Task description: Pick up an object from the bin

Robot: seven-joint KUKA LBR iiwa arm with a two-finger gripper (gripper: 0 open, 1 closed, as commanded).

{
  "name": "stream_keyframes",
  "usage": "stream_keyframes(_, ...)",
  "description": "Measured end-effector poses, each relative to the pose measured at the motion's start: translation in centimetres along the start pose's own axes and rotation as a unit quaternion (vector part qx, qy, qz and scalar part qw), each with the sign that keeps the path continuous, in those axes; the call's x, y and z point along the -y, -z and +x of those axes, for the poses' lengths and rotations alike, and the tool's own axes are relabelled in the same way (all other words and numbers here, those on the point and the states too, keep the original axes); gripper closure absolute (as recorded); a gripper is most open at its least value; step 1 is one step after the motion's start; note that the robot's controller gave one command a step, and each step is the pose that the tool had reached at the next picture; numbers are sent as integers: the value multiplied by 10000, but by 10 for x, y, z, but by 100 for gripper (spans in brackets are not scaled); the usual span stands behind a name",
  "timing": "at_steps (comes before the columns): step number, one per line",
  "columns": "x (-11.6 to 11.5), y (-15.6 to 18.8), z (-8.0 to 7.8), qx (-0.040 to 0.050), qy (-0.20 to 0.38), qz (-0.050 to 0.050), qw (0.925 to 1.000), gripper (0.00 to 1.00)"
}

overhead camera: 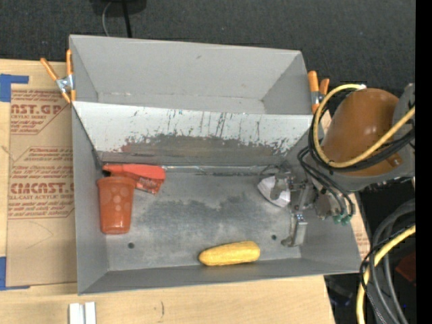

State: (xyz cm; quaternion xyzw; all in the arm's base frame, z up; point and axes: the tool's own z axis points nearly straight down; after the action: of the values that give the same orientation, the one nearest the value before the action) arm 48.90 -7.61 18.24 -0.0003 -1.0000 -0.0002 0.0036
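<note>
Right now I see my gripper (294, 229) down inside the grey metal bin (182, 66), close to its right-hand wall and low over the floor; from this angle I cannot tell whether it stands wide or narrow. Nearest to it is a small white crumpled piece (273, 189), lying on the bin floor just beside the gripper, up and to the left of it in the camera view, at the foot of the scratched back slope. Further out, a yellow oblong thing shaped like a corn cob (229, 254) lies on its side along the front wall, left of the gripper and apart from it. Well away at the left end an orange cup (115, 206) lies with its wider end toward the back wall, and a red flat piece (138, 175) rests at that end, touching it or nearly so. Above the gripper the arm's orange cover (361, 123) and a looped yellow cable (322, 155) hang over the bin's right rim
</note>
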Motion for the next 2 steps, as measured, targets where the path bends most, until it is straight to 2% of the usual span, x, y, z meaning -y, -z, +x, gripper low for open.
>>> stream_keyframes(1,0,4,-2,38,4,5,10000,0)
stream_keyframes(2,-21,-48,0,54,-153,2,9999,0)
